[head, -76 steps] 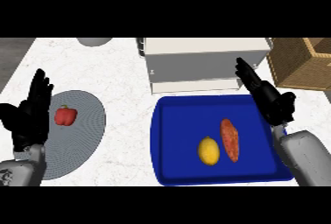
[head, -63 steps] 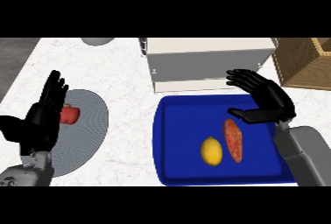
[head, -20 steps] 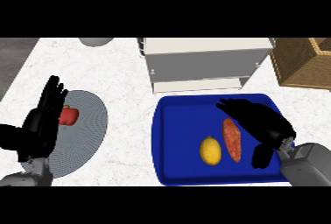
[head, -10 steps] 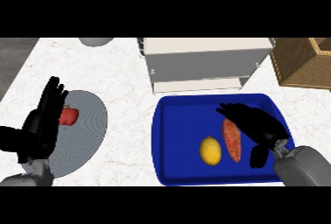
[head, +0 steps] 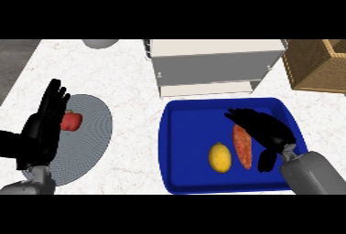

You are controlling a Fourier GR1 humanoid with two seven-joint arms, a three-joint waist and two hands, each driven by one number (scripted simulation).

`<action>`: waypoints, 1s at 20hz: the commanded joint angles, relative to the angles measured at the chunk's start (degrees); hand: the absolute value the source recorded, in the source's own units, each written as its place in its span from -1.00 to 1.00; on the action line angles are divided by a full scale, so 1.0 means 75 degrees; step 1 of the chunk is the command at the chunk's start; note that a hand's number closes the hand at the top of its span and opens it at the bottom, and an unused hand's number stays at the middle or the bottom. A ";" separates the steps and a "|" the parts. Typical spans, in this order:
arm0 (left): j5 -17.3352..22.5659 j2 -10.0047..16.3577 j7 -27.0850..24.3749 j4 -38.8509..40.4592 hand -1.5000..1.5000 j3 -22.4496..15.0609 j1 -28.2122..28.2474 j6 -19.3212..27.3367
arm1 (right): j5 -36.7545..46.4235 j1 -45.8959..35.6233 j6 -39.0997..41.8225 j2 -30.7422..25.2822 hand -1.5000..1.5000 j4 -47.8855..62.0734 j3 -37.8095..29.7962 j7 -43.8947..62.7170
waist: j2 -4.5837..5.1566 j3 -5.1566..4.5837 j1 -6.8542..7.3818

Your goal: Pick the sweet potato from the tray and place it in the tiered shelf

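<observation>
- Our right hand (head: pixel 267 132) hangs wide over the blue rectangular tray (head: pixel 192 130).
- The long orange sweet potato (head: pixel 242 148) lies just left of it.
- Our left hand (head: pixel 43 128) rests open.

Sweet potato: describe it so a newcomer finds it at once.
Find the blue tray in front of the white shelf. Two things lie in it; the sweet potato is the long orange one on the right, not the round yellow lemon.
</observation>
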 commanded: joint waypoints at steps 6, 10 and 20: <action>-0.0302 -0.0308 -0.0421 0.0479 0.00 0.0115 -0.0075 -0.0123 | 0.0800 -0.0304 -0.0123 0.0850 -1.00 0.1182 -0.0434 -0.0495 | 0.0001 -0.0002 0.0002; -0.0030 0.0124 0.0130 -0.0395 0.00 0.0404 0.0260 -0.0444 | 0.1218 0.0281 -0.0584 0.0687 1.00 0.1552 -0.0071 -0.0821 | -0.0002 0.0000 0.0029; -0.0271 -0.0183 0.0071 -0.0029 0.00 0.0310 0.0015 -0.0346 | 0.2281 0.0096 -0.1589 0.1721 1.00 0.1470 0.0137 -0.0291 | -0.0010 -0.0002 -0.0003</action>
